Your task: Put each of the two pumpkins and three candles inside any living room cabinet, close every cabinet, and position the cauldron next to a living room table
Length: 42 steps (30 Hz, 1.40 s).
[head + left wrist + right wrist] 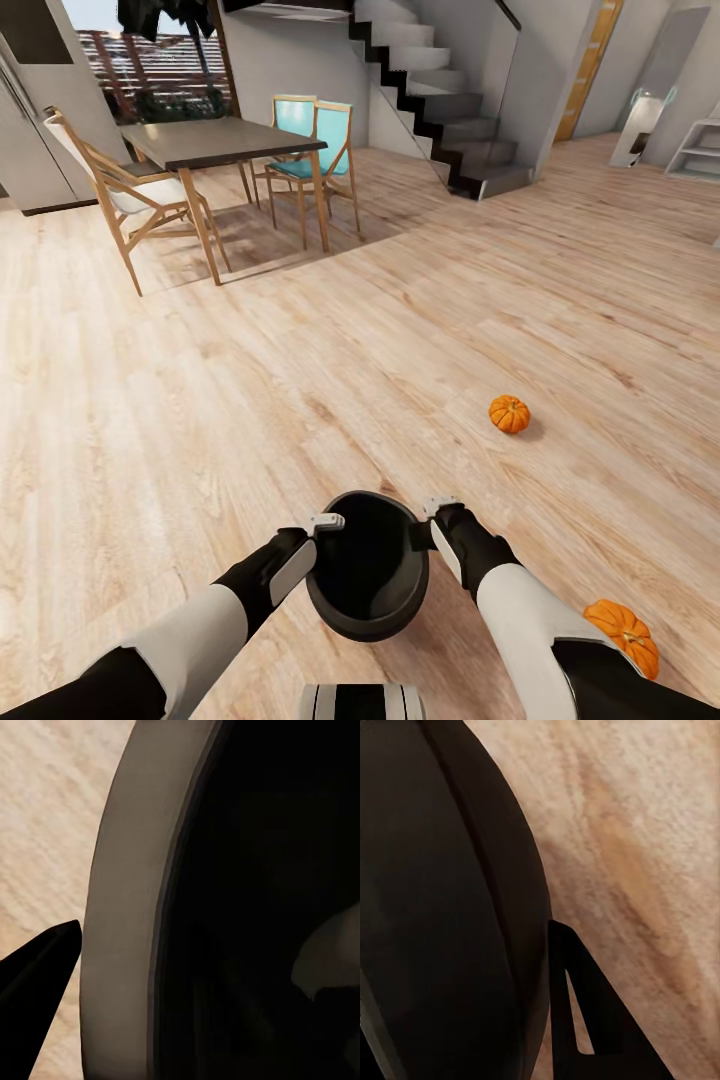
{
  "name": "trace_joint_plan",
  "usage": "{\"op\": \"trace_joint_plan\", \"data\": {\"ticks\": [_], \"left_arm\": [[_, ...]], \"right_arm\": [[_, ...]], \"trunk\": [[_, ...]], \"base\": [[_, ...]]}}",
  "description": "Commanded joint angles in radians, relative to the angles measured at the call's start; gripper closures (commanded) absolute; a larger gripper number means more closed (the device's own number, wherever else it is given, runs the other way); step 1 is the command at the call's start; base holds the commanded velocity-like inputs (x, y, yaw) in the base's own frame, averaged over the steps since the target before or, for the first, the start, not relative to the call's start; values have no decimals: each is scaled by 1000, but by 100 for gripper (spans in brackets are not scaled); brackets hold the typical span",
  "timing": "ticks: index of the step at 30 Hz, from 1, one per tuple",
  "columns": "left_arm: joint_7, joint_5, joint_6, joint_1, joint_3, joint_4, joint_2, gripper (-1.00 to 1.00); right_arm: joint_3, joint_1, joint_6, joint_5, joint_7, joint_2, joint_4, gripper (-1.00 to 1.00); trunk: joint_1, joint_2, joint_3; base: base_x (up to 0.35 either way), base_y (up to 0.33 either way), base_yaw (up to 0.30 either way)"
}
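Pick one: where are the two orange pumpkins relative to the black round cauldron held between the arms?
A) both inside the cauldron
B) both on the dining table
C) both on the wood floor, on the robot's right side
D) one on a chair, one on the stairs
C: in the head view, one orange pumpkin lies on the light wood floor ahead-right of the black round cauldron, and the other orange pumpkin sits beside the right arm.

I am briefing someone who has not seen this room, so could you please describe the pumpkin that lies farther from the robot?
Start from the dark-topped dining table with wooden chairs at the far left of the plank floor. Come forward and right across the bare boards to a small orange pumpkin lying alone. The other pumpkin sits much nearer, partly hidden behind the robot's right arm.
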Motion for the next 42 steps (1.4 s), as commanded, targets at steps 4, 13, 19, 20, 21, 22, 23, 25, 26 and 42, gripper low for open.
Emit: {"op": "trace_joint_plan", "data": {"ticks": [4,13,19,20,21,22,23,25,26,42], "left_arm": [[11,3,3,0,-9,-2,1,100],[11,3,3,1,-8,-2,1,100],[11,3,3,1,-7,-2,1,100],[11,3,3,1,-7,-3,1,100],[11,3,3,1,-7,-3,1,100],[11,3,3,1,-7,-3,1,100],[11,3,3,1,-7,-3,1,100],[11,4,3,1,-7,-2,1,100],[11,4,3,1,-7,-3,1,100],[11,4,3,1,-7,-2,1,100]], "right_arm": [[-8,0,4,-17,2,2,-1,100],[-8,0,4,-17,2,2,-3,100],[-8,1,10,-17,2,2,-13,100],[-8,0,15,-17,2,2,-15,100],[-8,0,17,-17,2,2,-15,100],[-8,0,18,-17,2,2,-15,100],[-8,0,20,-17,2,2,-16,100],[-8,0,21,-17,2,2,-16,100],[-8,0,22,-17,2,2,-16,100],[-8,3,26,-17,2,2,-31,100]], "trunk": [[0,0,-1],[0,0,-1],[0,0,-1],[0,0,-1],[0,0,-1],[0,0,-1],[0,0,-1],[0,0,-1],[0,0,-1],[0,0,-1]], "base": [[0,0,0],[-2,0,0],[-124,-9,0],[-219,-61,0],[-232,-72,0],[-243,-83,0],[-260,-103,0],[-268,-115,0],[-275,-124,0],[-291,-148,0]]}}
